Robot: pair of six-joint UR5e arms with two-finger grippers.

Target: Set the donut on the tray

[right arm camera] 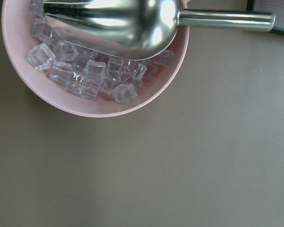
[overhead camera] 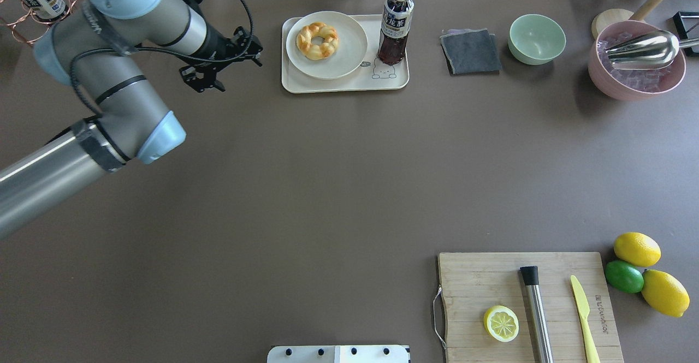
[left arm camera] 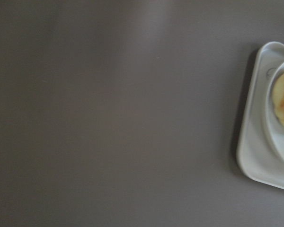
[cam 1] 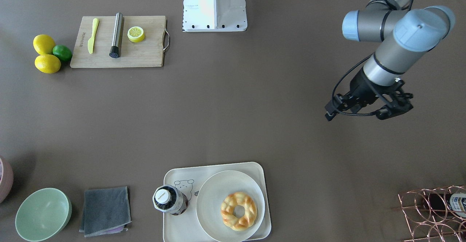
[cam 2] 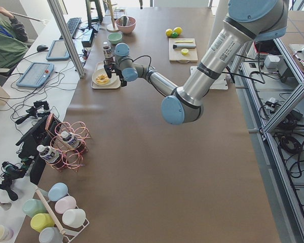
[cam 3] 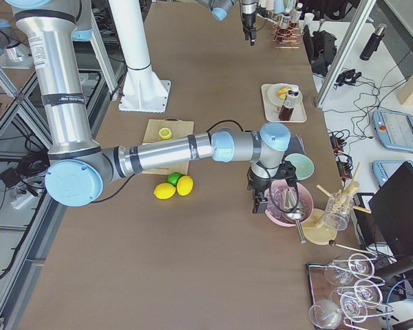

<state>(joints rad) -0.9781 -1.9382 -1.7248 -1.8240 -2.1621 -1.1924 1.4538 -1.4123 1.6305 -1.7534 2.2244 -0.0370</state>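
Beside the tray (overhead camera: 349,83): left gripper (overhead camera: 224,65), jaws apart, empty. The donut (overhead camera: 317,40) sits on the tray's plate (overhead camera: 352,52), so placement seems done; next, withdraw. Right gripper (cam 3: 260,201): jaws apart, empty.

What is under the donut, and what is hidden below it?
The donut lies on a round white plate, and the plate rests on the tray beside a dark bottle. The plate's middle under the donut and the tray's surface under the plate are covered.
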